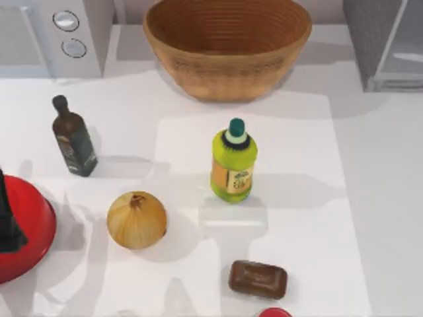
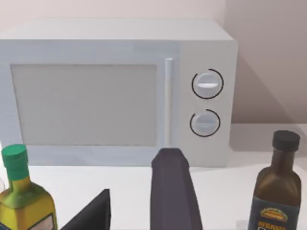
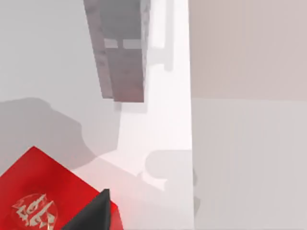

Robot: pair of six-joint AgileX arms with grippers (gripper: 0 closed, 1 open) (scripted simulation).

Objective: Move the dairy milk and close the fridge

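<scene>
The dairy milk is the red box at the lower left of the right wrist view. The fridge [image 1: 380, 36], a grey speckled box with a pale panel on it, stands at the table's far right corner. It also rises ahead in the right wrist view as the fridge [image 3: 122, 62], some way off from my right gripper [image 3: 93, 218]. My left gripper [image 2: 132, 208] is open with nothing between its dark fingers [image 2: 172, 191], and it faces the white appliance with two dials. A dark part of my left arm [image 1: 8, 211] shows at the left edge of the top view, over a red bowl.
A white microwave [image 1: 59, 33] sits far left and a wicker basket [image 1: 228, 46] far centre. A dark oil bottle [image 1: 74, 139], a yellow-green bottle [image 1: 233, 165], an onion [image 1: 137, 219] and a brown bar [image 1: 258, 279] stand on the table. The red bowl [image 1: 30, 228] is at the left edge, and a red box [image 3: 43, 191] lies near my right gripper.
</scene>
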